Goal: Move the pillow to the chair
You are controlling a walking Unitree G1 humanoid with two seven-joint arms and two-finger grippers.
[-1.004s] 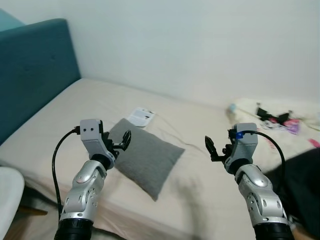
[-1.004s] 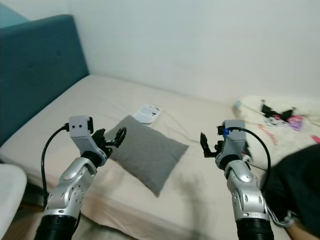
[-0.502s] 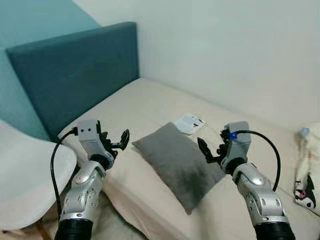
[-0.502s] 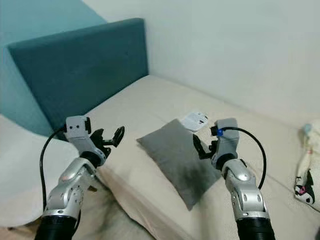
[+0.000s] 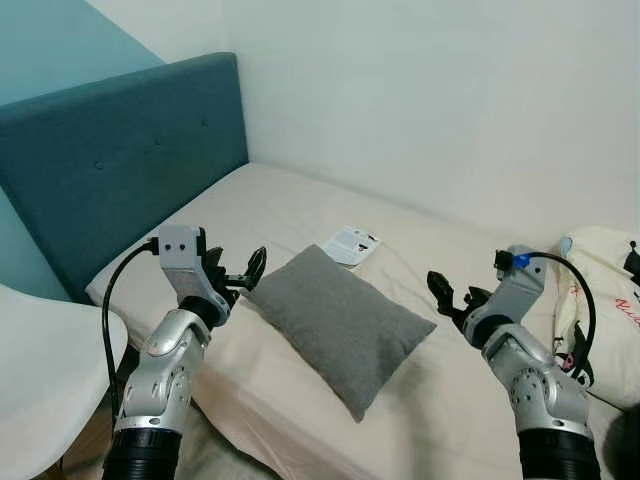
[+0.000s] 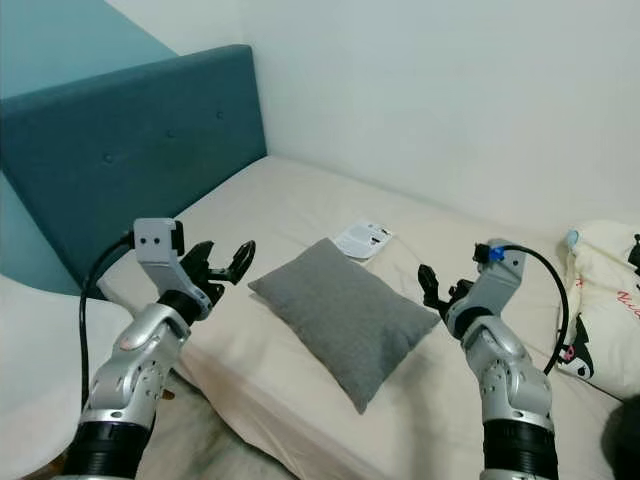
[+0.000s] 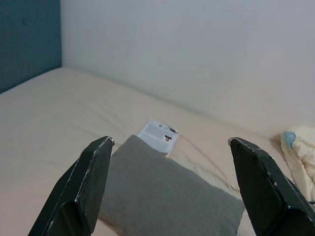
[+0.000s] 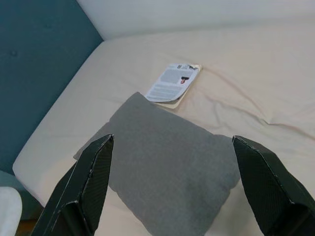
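A grey pillow (image 5: 335, 325) lies flat on the beige bed (image 5: 240, 205), near its front edge. My left gripper (image 5: 240, 275) hovers open just off the pillow's left corner, with nothing between its fingers. My right gripper (image 5: 452, 300) is open and hangs a little beyond the pillow's right corner, apart from it. Both wrist views look over the pillow (image 8: 167, 162) between wide-spread black fingers (image 7: 88, 182). The white chair (image 5: 40, 370) shows its seat at the lower left, beside the bed.
A white booklet (image 5: 350, 243) lies on the bed just behind the pillow. The teal headboard (image 5: 110, 170) rises on the left. A cream cloth with a cartoon print (image 5: 600, 290) lies on the bed at the far right. A white wall runs behind.
The camera has swung: the chair and headboard show more fully at the left than at first. My right gripper, which overlapped the pillow half a second ago, now stands off its right corner. Both grippers stay open.
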